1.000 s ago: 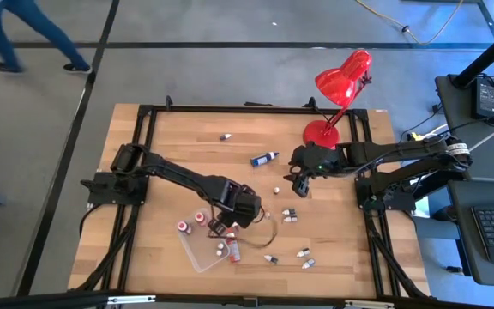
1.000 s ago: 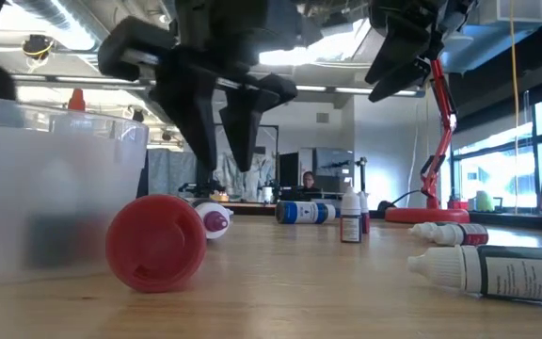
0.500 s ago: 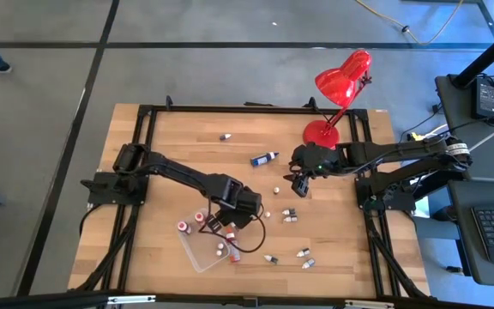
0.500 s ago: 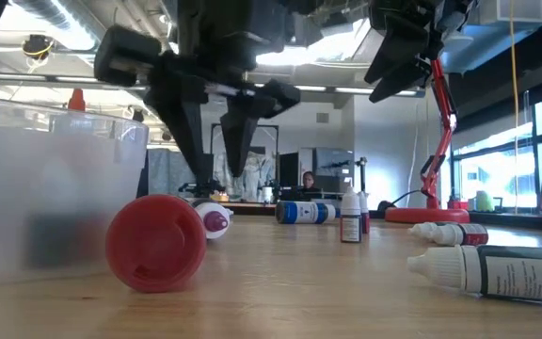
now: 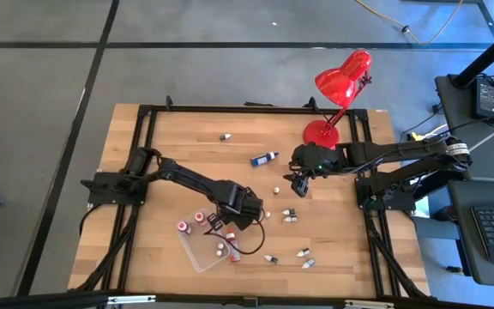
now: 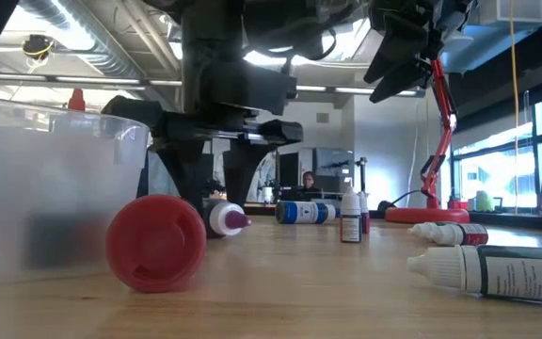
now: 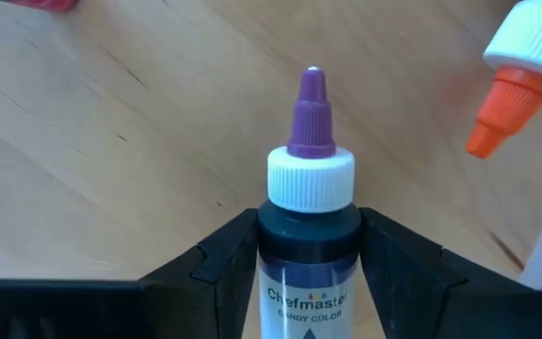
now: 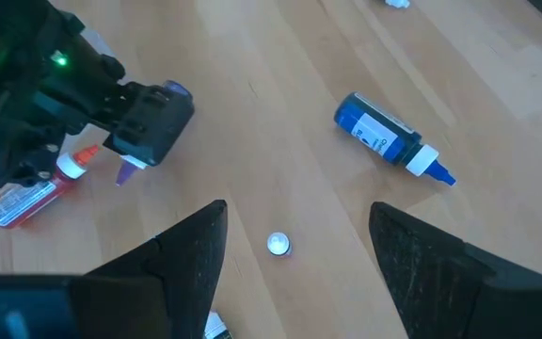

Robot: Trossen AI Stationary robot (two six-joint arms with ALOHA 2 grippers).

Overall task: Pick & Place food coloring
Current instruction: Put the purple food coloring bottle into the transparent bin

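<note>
Purple-tipped food coloring bottle (image 7: 310, 188) lies clamped in the left gripper (image 5: 240, 209) beside the clear tray (image 5: 197, 253) near the table's front edge; many bottles remain scattered, right gripper (image 5: 299, 182) spread empty.

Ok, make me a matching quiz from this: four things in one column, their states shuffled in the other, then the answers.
Things:
1. purple-tipped bottle
2. blue bottle
3. lamp
4. right claw

States:
A. open, holding nothing
B. lying alone on the wood, untouched
C. gripped by the left claw
D. red, standing upright

Pairs: 1-C, 2-B, 3-D, 4-A
</note>
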